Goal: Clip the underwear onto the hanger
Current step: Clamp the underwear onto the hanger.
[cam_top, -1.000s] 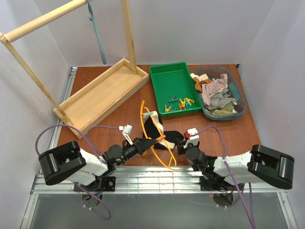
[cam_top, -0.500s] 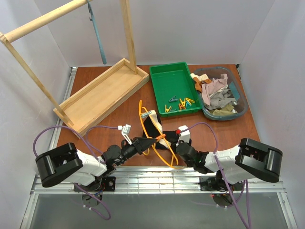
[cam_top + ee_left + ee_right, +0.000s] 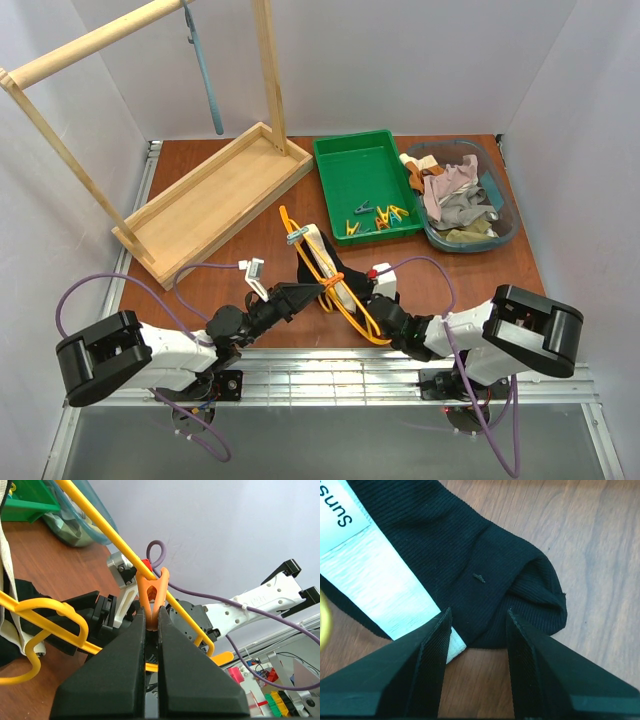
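Top external: hanger (image 3: 289,221) and underwear (image 3: 352,285) are mid-table, between the arms. Left wrist: left gripper (image 3: 152,625) is clamped on the orange peg (image 3: 151,587) astride the hanger bar. Right wrist: right gripper (image 3: 477,625) stands open over the black hem; pinch the fabric fully before raising it to the peg.

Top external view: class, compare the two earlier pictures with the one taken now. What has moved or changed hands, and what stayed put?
The hanger, held through an orange peg by the left hand, lifted and its far end shifted left, drawing the underwear along. The right hand swung left and now stands open over the underwear. Unchanged: left hand shut on the peg; green tray and clothes bin.
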Robot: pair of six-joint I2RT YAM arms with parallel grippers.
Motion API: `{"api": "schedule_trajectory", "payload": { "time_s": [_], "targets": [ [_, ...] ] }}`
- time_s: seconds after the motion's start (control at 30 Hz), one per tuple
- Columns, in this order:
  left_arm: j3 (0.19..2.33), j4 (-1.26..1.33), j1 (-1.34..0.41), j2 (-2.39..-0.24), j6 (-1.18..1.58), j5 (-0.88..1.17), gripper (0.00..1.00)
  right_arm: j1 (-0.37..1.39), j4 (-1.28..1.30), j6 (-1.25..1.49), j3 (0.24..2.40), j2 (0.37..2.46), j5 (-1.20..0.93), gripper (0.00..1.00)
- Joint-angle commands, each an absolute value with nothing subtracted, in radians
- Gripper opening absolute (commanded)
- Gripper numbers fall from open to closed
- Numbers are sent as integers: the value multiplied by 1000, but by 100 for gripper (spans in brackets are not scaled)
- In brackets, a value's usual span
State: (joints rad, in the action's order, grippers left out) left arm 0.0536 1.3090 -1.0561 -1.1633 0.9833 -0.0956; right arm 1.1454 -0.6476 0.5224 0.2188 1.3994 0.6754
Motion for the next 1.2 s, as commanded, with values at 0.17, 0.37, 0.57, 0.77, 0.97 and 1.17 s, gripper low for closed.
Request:
{"api": "schedule_trajectory", "payload": {
  "time_s": [0.17,0.37,0.57,0.77,0.97,1.17],
  "targets": [
    [-216,1448,-1058,-1215,962,-114,0,1141,-708,508,262,1468,669,21],
    [-218,1497,-1058,-1267,963,-104,0,1140,-759,485,230,1441,719,1],
    [-222,1509,-1058,-1278,962,-112,0,1140,-758,445,157,1255,790,1],
    [-216,1540,-1058,-1302,957,-103,0,1141,-727,374,130,1077,815,1],
    [-216,1615,-1058,-1374,962,-91,0,1140,-707,335,144,1040,870,1],
    [-213,1641,-1060,-1405,968,-81,0,1140,-695,266,189,934,900,1]
  ]
}}
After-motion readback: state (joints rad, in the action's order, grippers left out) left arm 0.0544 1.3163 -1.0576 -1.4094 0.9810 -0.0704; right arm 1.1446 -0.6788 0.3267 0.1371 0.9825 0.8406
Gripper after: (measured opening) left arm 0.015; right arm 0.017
